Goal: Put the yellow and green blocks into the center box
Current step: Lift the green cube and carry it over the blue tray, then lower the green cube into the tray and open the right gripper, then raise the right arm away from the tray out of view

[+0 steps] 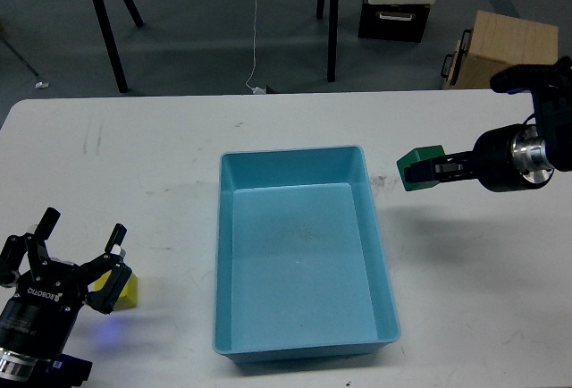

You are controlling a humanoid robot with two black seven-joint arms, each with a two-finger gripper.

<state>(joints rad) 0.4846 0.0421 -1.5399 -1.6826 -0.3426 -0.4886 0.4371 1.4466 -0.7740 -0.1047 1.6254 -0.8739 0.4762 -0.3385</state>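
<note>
I judge the task to be at its carrying step, with neither block delivered. My right hand (427, 172) is closed on the green block (420, 167), holding it clear of the tabletop (134, 147) just beside the far right corner of the center box (306, 254), outside its wall. The box is empty and sits in the middle of the tabletop, its long sides running from the far edge toward me.

My left hand (82, 243) is near the front left corner of the tabletop, its fingers spread wide and gripping nothing. The yellow block (125, 290) lies on the tabletop, partly hidden behind that hand's body. I cannot tell whether the two touch.

The next move, as I see it, calls for swinging the right hand leftward over the box's right wall until the green block is above the bare floor, then opening the fingers to drop it. The block must clear the sloped rim first, or it could catch the wall and tumble out onto the tabletop. After that the left hand needs to settle its fingers around the yellow block, close, lift, and carry it over the left wall.

As for writing, white lettering on the left hand's body reads ROBOTIQ. I can read nothing else.
</note>
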